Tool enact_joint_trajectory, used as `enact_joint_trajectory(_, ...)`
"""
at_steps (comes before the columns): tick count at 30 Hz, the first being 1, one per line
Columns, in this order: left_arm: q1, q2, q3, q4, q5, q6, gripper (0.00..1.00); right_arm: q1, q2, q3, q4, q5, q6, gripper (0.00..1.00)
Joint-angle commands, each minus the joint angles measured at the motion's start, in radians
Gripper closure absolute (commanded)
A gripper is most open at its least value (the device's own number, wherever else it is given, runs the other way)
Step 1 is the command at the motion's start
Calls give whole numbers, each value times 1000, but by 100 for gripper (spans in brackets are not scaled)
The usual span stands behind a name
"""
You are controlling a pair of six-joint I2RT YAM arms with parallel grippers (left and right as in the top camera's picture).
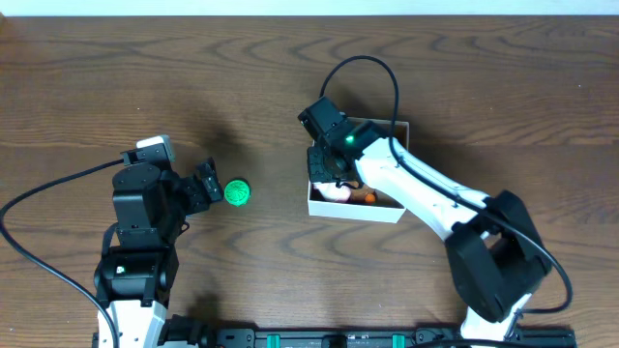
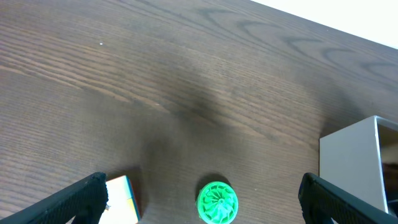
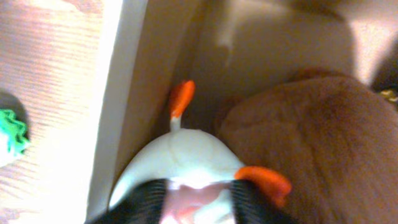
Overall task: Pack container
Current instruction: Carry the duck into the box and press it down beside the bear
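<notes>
Dark wood tabletop (image 1: 290, 77) carries the container (image 1: 358, 211) right of centre. Inside it the right jaws are opening around a white toy (image 3: 180, 155) (orange bits on it) beside a brown plush (image 3: 311, 137). Over by a green toy (image 2: 217, 202), the left jaws gape wide and empty.

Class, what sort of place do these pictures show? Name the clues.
Probably a robotics lab bench. Two cabled arms work over a plain wooden table: the left gripper is open, and the right gripper is letting go of a white toy inside the container.
</notes>
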Motion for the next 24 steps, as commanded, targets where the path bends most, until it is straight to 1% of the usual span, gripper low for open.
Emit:
enact_joint_trajectory(1, 6, 1, 27, -3, -8, -2, 2, -8, -43, -11, 0, 12, -37, 51)
enact_joint_trajectory(13, 6, 1, 27, -3, -8, -2, 2, -17, -72, -11, -3, 15, -37, 53)
enact_joint_trajectory(16, 6, 1, 27, -3, -8, -2, 2, -18, -77, -10, -3, 51, -37, 53)
enact_joint_trajectory(24, 6, 1, 27, -14, -8, -1, 2, -62, -175, -10, -6, 83, -74, 51)
